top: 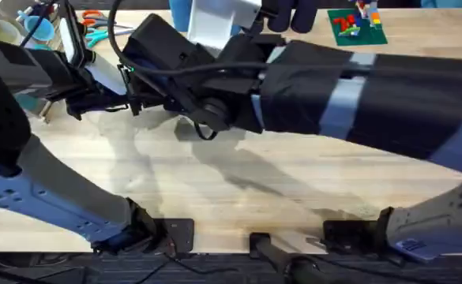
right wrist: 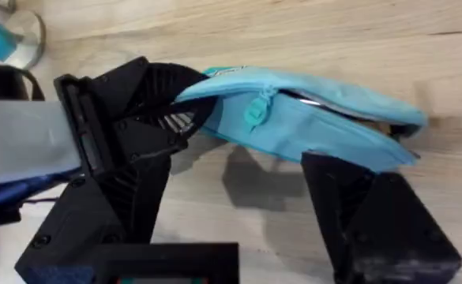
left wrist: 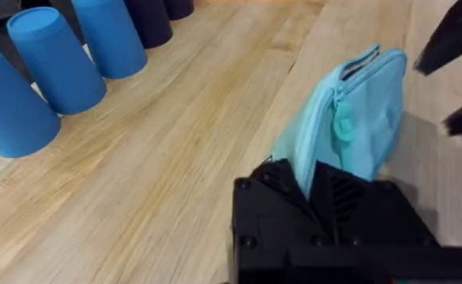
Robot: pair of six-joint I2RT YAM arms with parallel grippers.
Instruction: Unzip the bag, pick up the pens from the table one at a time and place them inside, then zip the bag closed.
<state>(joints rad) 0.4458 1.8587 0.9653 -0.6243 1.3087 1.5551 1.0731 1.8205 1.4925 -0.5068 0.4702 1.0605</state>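
Table under bag, pinched by left hand.

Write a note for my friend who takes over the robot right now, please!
Left gripper: shut on one end of the bag.
Right gripper: open, both fingers on one side of the bag, near the zipper pull.
Done: the zip looks partly open; how far is unclear.
Left: zip the bag closed.

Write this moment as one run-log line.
left fingers: shut on bag end | right fingers: open beside bag | zipper: partly open
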